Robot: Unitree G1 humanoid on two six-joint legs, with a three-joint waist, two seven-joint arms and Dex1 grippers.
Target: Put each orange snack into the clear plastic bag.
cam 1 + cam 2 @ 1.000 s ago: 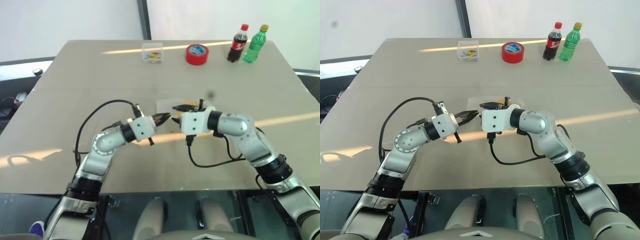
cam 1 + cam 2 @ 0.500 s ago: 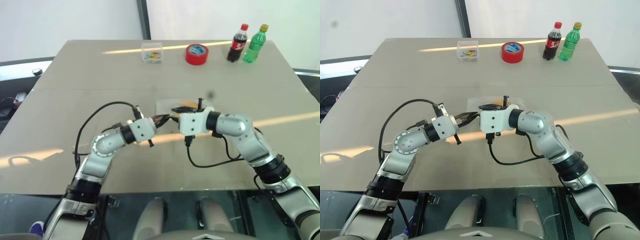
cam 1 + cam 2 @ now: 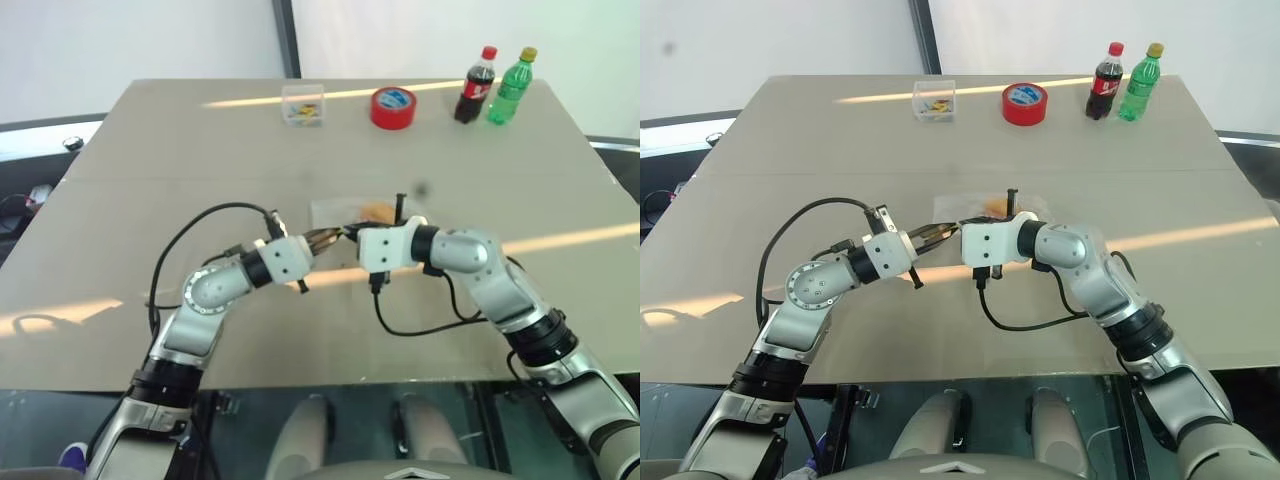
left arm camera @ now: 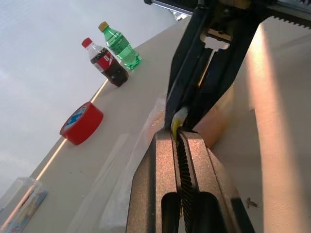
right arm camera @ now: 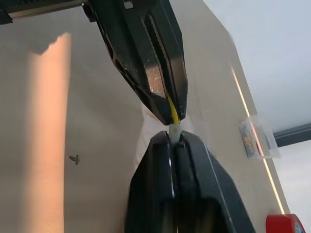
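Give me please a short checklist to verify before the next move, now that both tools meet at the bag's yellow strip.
1. Left tool shut on the clear plastic bag's yellow seal strip: ok.
2. Right tool shut on the same strip: ok.
3. Tools stand tip to tip, so pulling them apart could open the bag's mouth: ok.
4. Bag's mouth open enough: cannot tell.
5. One orange snack in the bag behind the tools: cannot tell whether the second is there.
6. Red tape roll, clear box, bottles far away: ok.
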